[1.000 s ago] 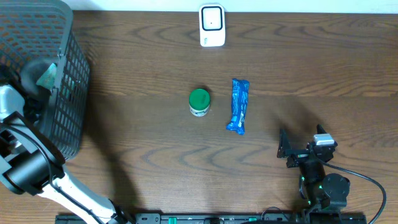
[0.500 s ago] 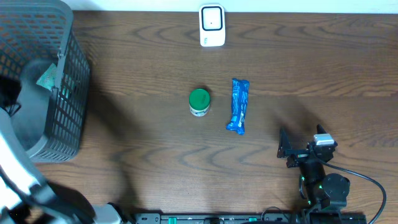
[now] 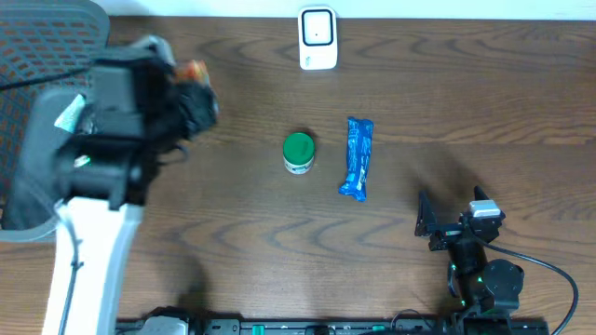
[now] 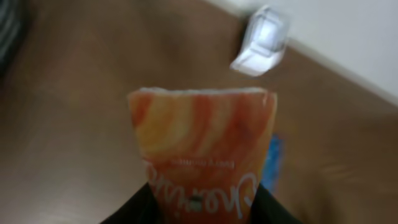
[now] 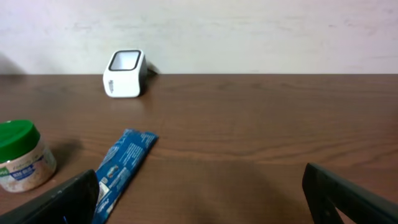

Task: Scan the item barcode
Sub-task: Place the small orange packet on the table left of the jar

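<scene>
**Left wrist view: pouch (image 4: 202, 137) gripped, scanner (image 4: 261, 40) ahead**

Jaws of the left gripper (image 4: 202, 208) pinch the orange pouch by its lower end, upright above the table (image 4: 62, 124). The scanner sits beyond, up and right. No barcode shows here; you should turn the pouch until its code faces the scanner window. The right gripper (image 5: 202, 193) rests wide open, empty.

Pouch (image 4: 202, 155): orange + pale yellow-white swirls, white script lettering, white top edge. Scanner (image 3: 318, 38), far centre: white, dark-rimmed face. Jar (image 3: 299, 152): green lid, whitish body w/ green print. Packet (image 3: 358, 156) right of it: blue, small white marks. Basket (image 3: 28, 28), far left: dark grey mesh. Table (image 3: 233, 242): dark brown wood grain. Wall (image 5: 249, 31) behind: off-white
</scene>
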Tool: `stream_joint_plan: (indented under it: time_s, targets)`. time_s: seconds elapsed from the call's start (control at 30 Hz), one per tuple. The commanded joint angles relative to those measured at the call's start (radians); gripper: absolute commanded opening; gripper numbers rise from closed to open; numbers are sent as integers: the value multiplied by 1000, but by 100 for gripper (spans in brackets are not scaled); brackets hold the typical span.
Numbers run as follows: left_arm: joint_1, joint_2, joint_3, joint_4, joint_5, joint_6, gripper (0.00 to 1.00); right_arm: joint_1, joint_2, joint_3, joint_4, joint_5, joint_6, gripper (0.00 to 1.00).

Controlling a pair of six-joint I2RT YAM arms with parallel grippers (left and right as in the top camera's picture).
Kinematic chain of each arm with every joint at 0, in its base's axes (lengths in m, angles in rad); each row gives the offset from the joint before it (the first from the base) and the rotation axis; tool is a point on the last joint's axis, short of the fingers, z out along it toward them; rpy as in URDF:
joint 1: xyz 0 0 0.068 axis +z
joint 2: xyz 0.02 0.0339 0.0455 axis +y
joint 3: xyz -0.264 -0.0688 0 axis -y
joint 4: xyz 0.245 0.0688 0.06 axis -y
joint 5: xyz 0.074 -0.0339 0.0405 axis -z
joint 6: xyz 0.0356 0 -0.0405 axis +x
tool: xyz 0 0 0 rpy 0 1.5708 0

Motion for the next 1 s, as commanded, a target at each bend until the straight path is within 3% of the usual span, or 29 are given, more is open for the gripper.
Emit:
stream_joint_plan:
  time_s: [0.0,0.1,0.23,0.4,0.47,0.5,0.6,0.77,0.83,0.97]
  targets:
    - [-70,103,-105,-29,-193,-164,36,9,-4,-2,-4,2,-12,99]
    - [-123,214,-218,26,-185,-231,36,9,-4,-2,-4,2,-11,99]
    - [-183,365,-314,152,-101,-237,36,9,-4,-2,-4,2,-12,99]
    - [-262,535,-328,276,-85,-244,40,9,-4,-2,-4,2,-11,99]
    - [-262,538,-322,277,-138,-238,70,9,-4,-2,-4,2,-11,99]
    - [-253,520,-301,264,-137,-195,96,9,-4,-2,-4,2,-12,99]
    - [-222,443,-191,177,-148,-84,98,9,-4,-2,-4,2,-12,99]
    - [-118,209,188,-8,-247,115,98,9,-4,-2,-4,2,-11,99]
    - [-74,161,249,-12,-282,135,98,9,-4,-2,-4,2,-11,99]
    - [154,68,295,-9,-385,140,98,9,-4,-2,-4,2,-12,99]
